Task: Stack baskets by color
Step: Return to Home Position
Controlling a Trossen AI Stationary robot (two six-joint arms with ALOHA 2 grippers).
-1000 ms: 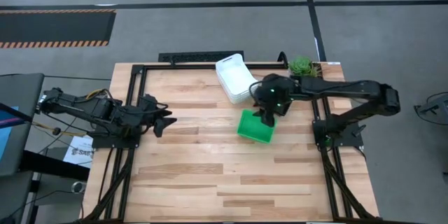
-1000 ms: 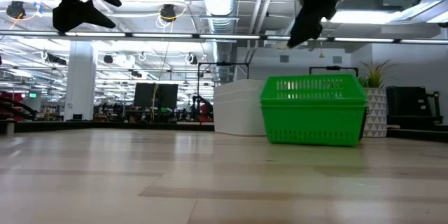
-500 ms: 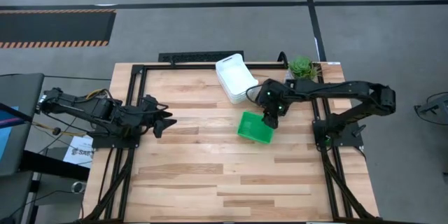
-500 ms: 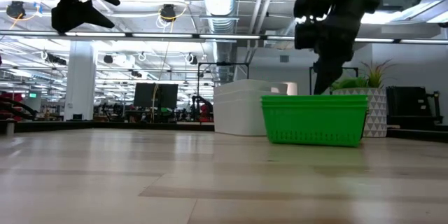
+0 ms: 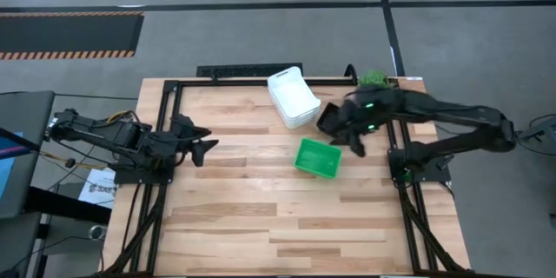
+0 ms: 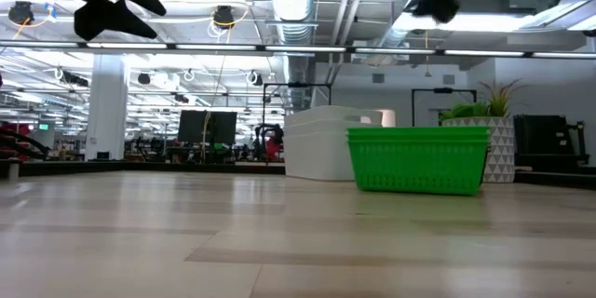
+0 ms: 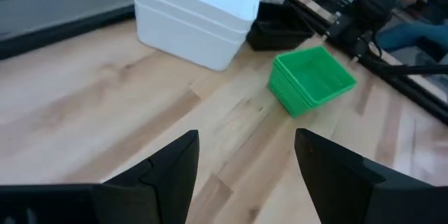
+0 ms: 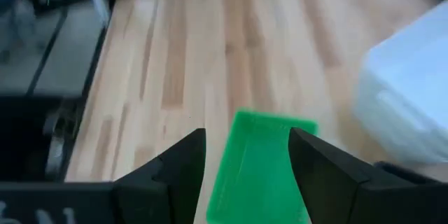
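High view: the right hand (image 5: pixel 354 143) hovered just beside the green basket stack (image 5: pixel 318 158), not touching it; the left hand (image 5: pixel 207 146) hung at the left side. Low view: that stack stood on the tabletop (image 6: pixel 186 233) near the white baskets (image 6: pixel 321 144). Wrist views: both hands' fingers (image 8: pixel 182 161) were spread, empty.

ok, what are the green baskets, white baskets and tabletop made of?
Green baskets: likely moulded plastic, with even saturated colour and finely slotted walls.
White baskets: probably plastic too, with smooth solid walls and a slight sheen.
Tabletop: wood, joined strips with visible grain, slightly glossy.
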